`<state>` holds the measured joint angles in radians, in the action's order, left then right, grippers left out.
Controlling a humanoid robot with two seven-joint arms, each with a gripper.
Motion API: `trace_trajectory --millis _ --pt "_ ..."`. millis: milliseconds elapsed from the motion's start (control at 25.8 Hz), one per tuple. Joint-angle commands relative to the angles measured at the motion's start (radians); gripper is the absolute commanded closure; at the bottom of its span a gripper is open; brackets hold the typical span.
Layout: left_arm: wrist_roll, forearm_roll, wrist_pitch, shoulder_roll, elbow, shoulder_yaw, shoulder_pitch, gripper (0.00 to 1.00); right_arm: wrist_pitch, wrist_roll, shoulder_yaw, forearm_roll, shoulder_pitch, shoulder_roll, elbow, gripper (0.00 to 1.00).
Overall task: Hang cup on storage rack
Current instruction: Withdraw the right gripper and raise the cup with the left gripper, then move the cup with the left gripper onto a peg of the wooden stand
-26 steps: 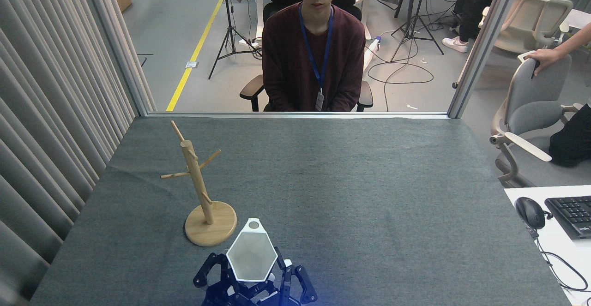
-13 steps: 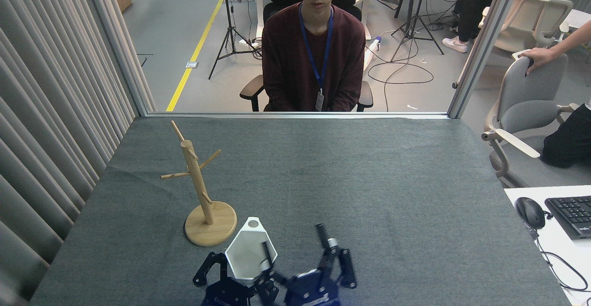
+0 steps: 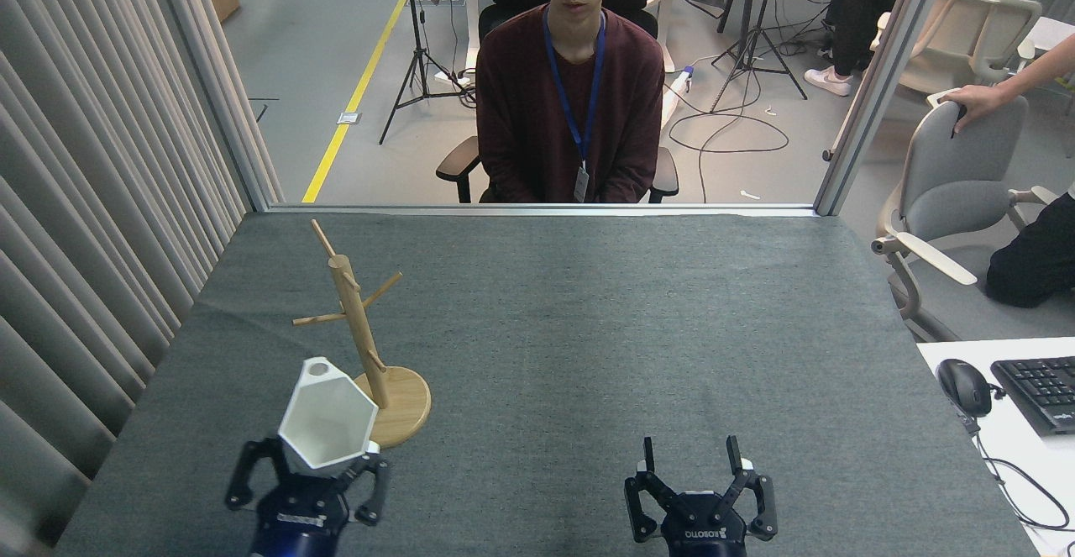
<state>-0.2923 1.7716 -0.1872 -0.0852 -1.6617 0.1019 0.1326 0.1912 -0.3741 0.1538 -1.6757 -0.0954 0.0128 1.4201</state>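
Left pincer point(image 3: 323, 466) grips cup point(image 3: 327, 414); right pincer point(image 3: 690, 454) spread.

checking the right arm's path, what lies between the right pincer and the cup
In the head view, part of the mug tree's round wooden base and bare grey table cloth lie between the open right pincer and the cup, which the left pincer holds.

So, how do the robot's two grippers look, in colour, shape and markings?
Both the left gripper and the right gripper are black, with glossy dark-blue bodies carrying small white lettering too small to read surely. Each has thin jointed linkage fingers spreading from the body. The right gripper's fingertips are slim, upright dark bars. No cables show.
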Motion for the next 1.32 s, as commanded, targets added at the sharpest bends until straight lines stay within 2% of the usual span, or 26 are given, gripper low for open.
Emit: trace_trajectory --millis 0,194,427,621,853,1047,1280 --pt "-0.001 0.104 -0.051 -0.031 0.068 -0.077 -0.068 0.48 0.001 0.003 -0.008 -0.004 -0.004 -0.002 -0.004 0.01" --pt "-0.038 0.195 -0.058 -0.077 0.194 -0.08 -0.163 0.47 -0.001 0.007 -0.008 -0.004 0.006 -0.005 -0.003 0.01" --pt "-0.041 0.275 -0.084 -0.062 0.33 -0.079 -0.252 0.47 -0.004 0.007 -0.01 -0.001 0.011 0.006 -0.003 0.01" --pt "-0.042 0.285 -0.14 -0.06 0.438 -0.074 -0.301 0.47 -0.004 0.007 -0.01 0.036 0.011 0.009 -0.003 0.01" --pt "-0.044 0.293 -0.147 -0.06 0.458 -0.07 -0.317 0.47 -0.004 0.007 -0.01 0.037 0.013 0.006 -0.004 0.01" --pt "-0.044 0.379 -0.167 -0.022 0.493 -0.068 -0.331 0.47 -0.003 0.007 -0.011 0.039 0.014 0.004 -0.004 0.01" --pt "-0.042 0.411 -0.169 0.012 0.508 -0.065 -0.357 0.47 -0.006 0.006 -0.031 0.044 0.011 0.007 -0.006 0.01"
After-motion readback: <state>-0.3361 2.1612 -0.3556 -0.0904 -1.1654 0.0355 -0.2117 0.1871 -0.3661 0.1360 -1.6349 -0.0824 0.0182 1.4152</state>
